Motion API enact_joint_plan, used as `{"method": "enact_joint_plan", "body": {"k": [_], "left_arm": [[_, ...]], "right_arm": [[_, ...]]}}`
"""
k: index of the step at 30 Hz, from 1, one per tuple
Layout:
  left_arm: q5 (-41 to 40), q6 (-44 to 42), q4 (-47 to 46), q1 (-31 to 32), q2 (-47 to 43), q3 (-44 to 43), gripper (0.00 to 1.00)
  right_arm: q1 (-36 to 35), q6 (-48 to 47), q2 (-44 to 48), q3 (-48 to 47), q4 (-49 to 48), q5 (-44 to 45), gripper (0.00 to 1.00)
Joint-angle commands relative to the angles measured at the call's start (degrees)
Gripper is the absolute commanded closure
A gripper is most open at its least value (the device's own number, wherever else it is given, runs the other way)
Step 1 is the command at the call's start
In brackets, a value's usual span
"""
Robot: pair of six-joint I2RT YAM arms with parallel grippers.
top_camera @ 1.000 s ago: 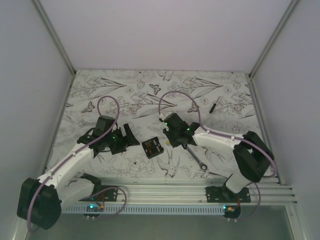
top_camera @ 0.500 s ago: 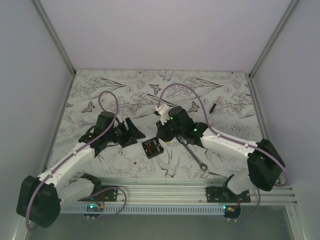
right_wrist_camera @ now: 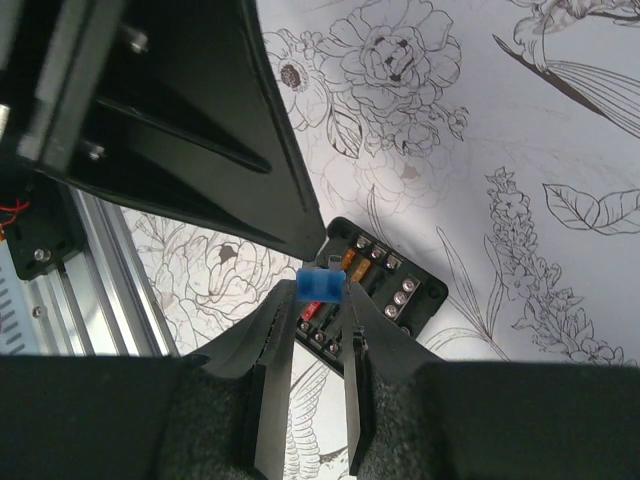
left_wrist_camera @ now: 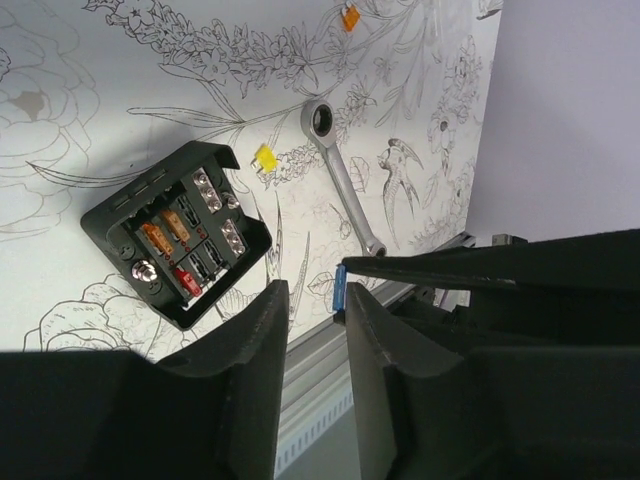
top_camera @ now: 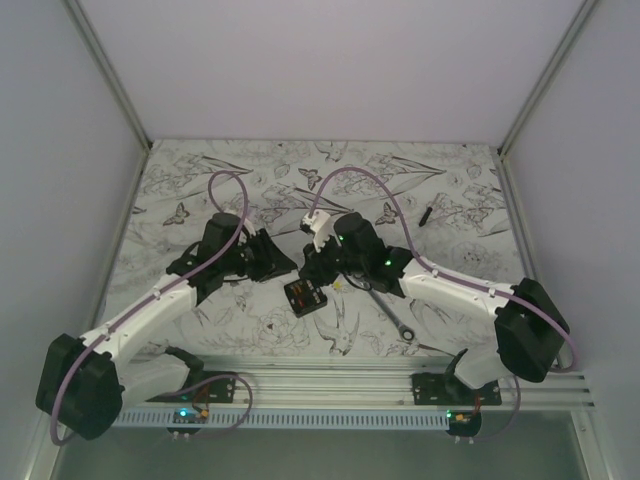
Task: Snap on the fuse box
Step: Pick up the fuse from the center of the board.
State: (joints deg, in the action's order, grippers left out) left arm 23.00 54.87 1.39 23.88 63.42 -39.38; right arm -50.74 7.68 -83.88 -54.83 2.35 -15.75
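Just beyond both jaws, fuse box [top_camera: 305, 297]

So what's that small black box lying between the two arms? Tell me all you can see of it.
The fuse box is a small, square, open-topped tray of black plastic, lying flat on the flowered table, turned cornerwise to its edge. Inside sit orange fuses, a red one, silver screw terminals and bare slots. Only the table touches it; a loose yellow fuse lies just off one corner.
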Motion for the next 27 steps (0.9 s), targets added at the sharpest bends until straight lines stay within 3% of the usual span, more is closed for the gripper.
{"method": "enact_joint_plan", "body": {"k": [1, 12, 16, 21, 27], "left_arm": [[-0.63, 0.4, -1.0, 0.64, 0.86, -1.36, 0.7], [-0.25, 0.58, -1.31, 1.38, 0.92, -1.43, 0.73], [-0.07, 0.92, -1.39, 1.65, 0.76, -1.08, 0.8], [0.1, 1.33, -1.56, 1.7, 0.28, -0.89, 0.98], [0.31, 1.55, -1.73, 1.7, -0.67, -0.48, 1.0]], "right_arm": [[-0.74, -0.85, 0.17, 0.42, -3.29, -1.71, 0.73], [-1.11, -0.39, -0.21, 0.58, -4.63, -2.12, 0.73], [-1.06, -0.37, -0.23, 0.77, -5.04, -1.62, 0.74], [-1.04, -0.01, -0.49, 0.78, -5.74, -1.44, 0.74], [-1.09, 1.95, -0.06, 1.16, -7.72, -1.11, 0.73]]}}
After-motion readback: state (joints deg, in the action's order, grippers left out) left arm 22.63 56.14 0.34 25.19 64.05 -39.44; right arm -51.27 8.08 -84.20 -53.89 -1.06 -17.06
